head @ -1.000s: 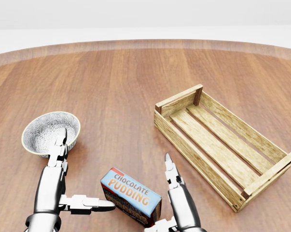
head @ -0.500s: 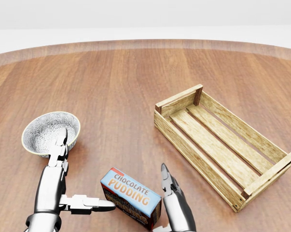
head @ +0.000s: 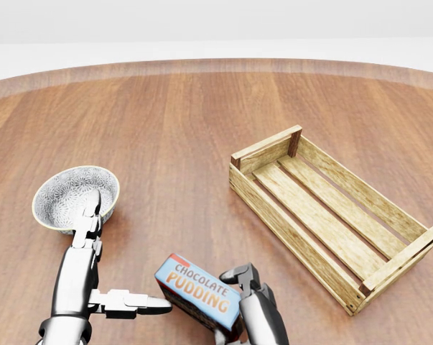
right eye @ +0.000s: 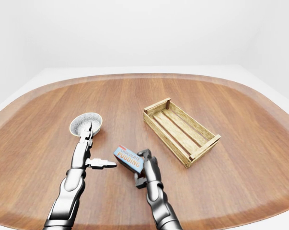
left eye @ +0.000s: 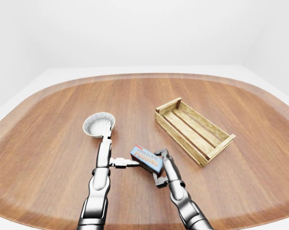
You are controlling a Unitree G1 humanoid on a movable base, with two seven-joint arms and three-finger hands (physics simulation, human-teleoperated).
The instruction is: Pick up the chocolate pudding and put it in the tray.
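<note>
Right hand (head: 239, 282) pinching chocolate pudding (head: 197, 295), left hand (head: 101, 277) spread, tray (head: 329, 214) and bowl (head: 74, 198) empty

1. Both forearms are matte white and dark grey shells, rounded and tapering toward the wrists
2. The left hand (head: 94, 277) has pale grey, blocky finger segments ending in dark pointed tips
3. The right hand (head: 248, 298) shows darker grey knuckle joints between silver links
4. Thin dark seams ring the wrist joints; cables, screws and markings are too small to tell
</note>
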